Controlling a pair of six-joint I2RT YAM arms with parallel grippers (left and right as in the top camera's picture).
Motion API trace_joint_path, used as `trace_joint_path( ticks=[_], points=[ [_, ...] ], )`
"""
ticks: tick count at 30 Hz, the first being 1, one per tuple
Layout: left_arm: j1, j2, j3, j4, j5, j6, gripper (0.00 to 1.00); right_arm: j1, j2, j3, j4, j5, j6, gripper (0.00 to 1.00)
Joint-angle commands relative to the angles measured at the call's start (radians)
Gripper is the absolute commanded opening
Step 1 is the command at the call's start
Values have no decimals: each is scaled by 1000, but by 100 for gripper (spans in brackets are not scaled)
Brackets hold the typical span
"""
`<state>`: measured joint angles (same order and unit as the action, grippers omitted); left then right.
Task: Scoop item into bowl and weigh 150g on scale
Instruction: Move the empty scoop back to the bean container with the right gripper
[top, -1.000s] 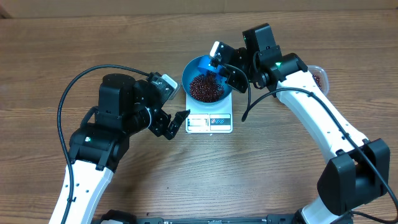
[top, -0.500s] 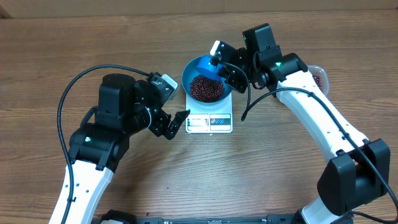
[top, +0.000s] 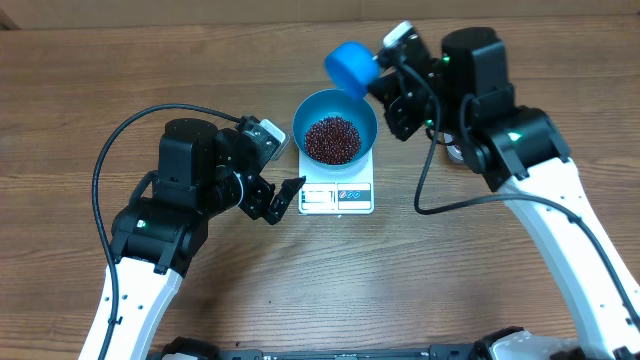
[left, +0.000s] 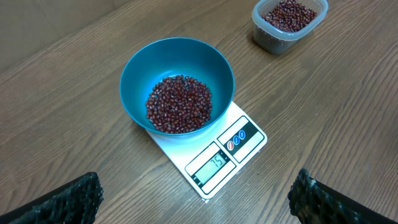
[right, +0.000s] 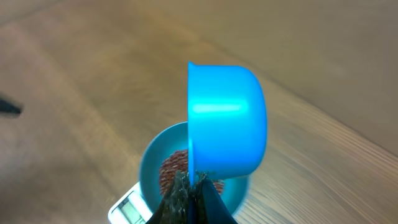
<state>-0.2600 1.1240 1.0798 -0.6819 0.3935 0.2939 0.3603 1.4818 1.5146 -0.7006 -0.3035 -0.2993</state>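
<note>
**A:** Where do the beans sit?

**B:** They are heaped in the blue bowl. It stands on the white scale in the middle of the surface and covers all but the scale's front strip. From the left wrist, the display seems to read 75.

**A:** And the hands?

**B:** The right hand is closed on the blue scoop and holds it in the air beside the bowl's far right rim. From its own camera the scoop is tipped on its side, mouth to the left, with the bowl below it. I cannot see inside the scoop. The left hand is spread wide and holds nothing. It hangs just left of the scale's front corner, and its fingers frame the bowl from well back.

**A:** Anything crowding the bowl?

**B:** A clear tub with more beans stands apart to the right, beyond the scale. In the overhead view the right arm covers it. A black cable droops from that arm near the scale's right side.

**A:** Free room?

**B:** Bare wood lies ahead of the scale, between the two arms, and far to the left. The surface's far edge runs close behind the scoop.
</note>
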Motion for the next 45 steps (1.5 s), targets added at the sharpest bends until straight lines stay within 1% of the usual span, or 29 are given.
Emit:
trace_joint_path(
  ticks=[1, 5, 8, 14, 17, 20, 23, 28, 34, 45],
  points=[
    [4, 2, 24, 1, 22, -10, 99, -10, -51, 32, 4, 276, 189, 4],
    [4, 2, 24, 1, 22, -10, 100, -10, -52, 32, -36, 537, 280, 4],
    [4, 2, 24, 1, 22, -10, 100, -10, -52, 31, -59, 666, 330, 4],
    [4, 2, 24, 1, 22, -10, 99, -22, -51, 29, -93, 864, 356, 4],
    [4, 2, 24, 1, 22, -10, 100, -58, -48, 29, -121, 876, 369, 4],
    [4, 2, 24, 1, 22, -10, 100, -103, -37, 29, -151, 879, 430, 4],
    [4, 2, 24, 1, 22, -10, 100, -139, -18, 29, -177, 878, 462, 4],
    [4, 2, 24, 2, 22, -10, 100, -192, 59, 27, -226, 875, 478, 4],
    [4, 2, 24, 1, 22, -10, 100, -193, 176, 27, -260, 879, 478, 4],
    [4, 2, 24, 1, 22, -10, 99, -193, 315, 27, -286, 872, 478, 4]
  ],
)
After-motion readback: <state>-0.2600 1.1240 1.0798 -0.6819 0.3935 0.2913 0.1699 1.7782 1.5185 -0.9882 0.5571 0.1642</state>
